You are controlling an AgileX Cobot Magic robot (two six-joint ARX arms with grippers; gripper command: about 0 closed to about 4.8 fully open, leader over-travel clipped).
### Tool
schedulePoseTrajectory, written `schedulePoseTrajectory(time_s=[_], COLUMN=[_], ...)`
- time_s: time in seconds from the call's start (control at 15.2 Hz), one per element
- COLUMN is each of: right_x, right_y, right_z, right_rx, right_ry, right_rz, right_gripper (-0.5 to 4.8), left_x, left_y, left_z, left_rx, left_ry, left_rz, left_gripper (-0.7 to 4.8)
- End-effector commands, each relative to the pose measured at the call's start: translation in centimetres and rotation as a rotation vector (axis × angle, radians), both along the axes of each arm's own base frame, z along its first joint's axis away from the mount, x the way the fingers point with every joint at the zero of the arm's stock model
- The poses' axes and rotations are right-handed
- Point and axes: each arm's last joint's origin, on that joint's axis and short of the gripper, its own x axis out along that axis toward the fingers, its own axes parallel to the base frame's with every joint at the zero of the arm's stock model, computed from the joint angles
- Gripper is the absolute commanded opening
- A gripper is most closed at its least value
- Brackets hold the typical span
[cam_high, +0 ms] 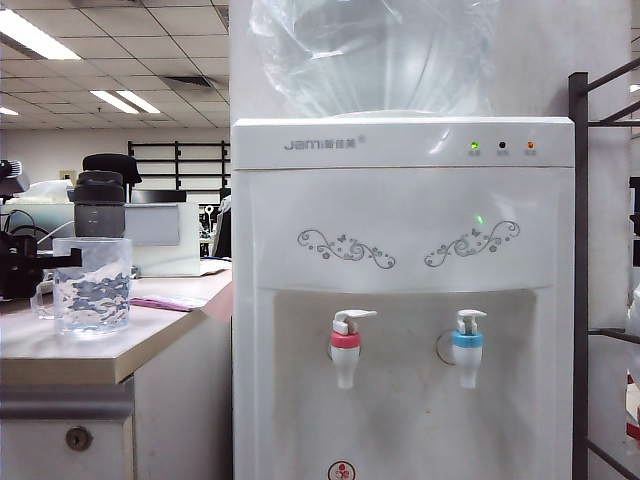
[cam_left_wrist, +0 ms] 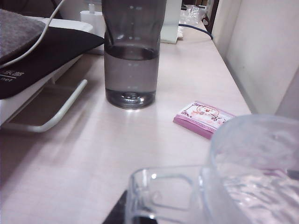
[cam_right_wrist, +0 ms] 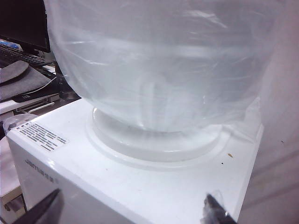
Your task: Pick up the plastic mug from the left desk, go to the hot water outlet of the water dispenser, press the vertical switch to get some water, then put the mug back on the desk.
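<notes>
White water dispenser with grey swirl ornaments and a grey logo — one tap collared red-pink, the other blue. Clear plastic mug, dimpled lower half, on the pale beige bench. Smoky-grey bottle (black lid) — pink patterned packet beside it.

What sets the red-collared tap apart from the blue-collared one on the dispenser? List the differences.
The hot water outlet wears a red-pink collar; the blue-collared tap a blue one. The hot water outlet sits toward the left desk, the blue-collared tap toward the black rack. The hot water outlet's lever juts out sideways; the blue-collared tap's looks more compact. Both are small white taps in the water dispenser recess.
</notes>
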Motion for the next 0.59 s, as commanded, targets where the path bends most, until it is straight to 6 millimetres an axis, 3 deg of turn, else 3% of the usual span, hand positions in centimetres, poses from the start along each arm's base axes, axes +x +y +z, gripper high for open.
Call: schedulePoseTrajectory(time_s=[0.07, 0.59], right_x=[-0.04, -0.11], right_y=[0.01, 0.08], right_z=[0.34, 0.41], right_rx=[0.003, 0.011], right_ry=[-0.025, -0.028], right_rz=[0.0, 0.028], right_gripper=[3.91, 3.9], left_x=[0.02, 0.01], left_y=[-0.02, -0.02], left_z=[-0.07, -0.13], left_rx=[0.011, 0.011], left_ry=[0.01, 0.016], left_rz=[-0.006, -0.006], left_gripper=[-0.06, -0.06])
